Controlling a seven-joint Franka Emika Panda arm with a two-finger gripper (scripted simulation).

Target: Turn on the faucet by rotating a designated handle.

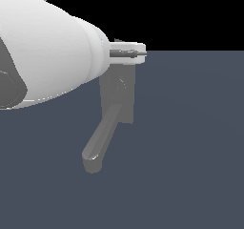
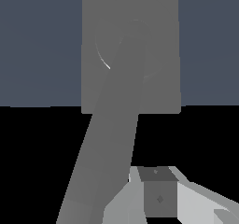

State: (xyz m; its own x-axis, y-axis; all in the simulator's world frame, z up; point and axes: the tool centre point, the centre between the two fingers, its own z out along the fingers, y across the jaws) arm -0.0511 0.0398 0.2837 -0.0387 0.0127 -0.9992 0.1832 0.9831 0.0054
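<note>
So there's one faucet on the dark blue-grey worktop, with one thick spout sticking out toward the camera. Can't pick out the handle for sure. No writing or logos anywhere. One pincer sits just above the faucet; can't tell whether it's wide or narrow.

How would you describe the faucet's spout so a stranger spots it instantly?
Find the large white robot arm; below its tip stands a flat grey base plate. The spout is the thick, round-ended tube slanting from that plate toward the exterior view's lower left, unlike the flat plate.
</note>
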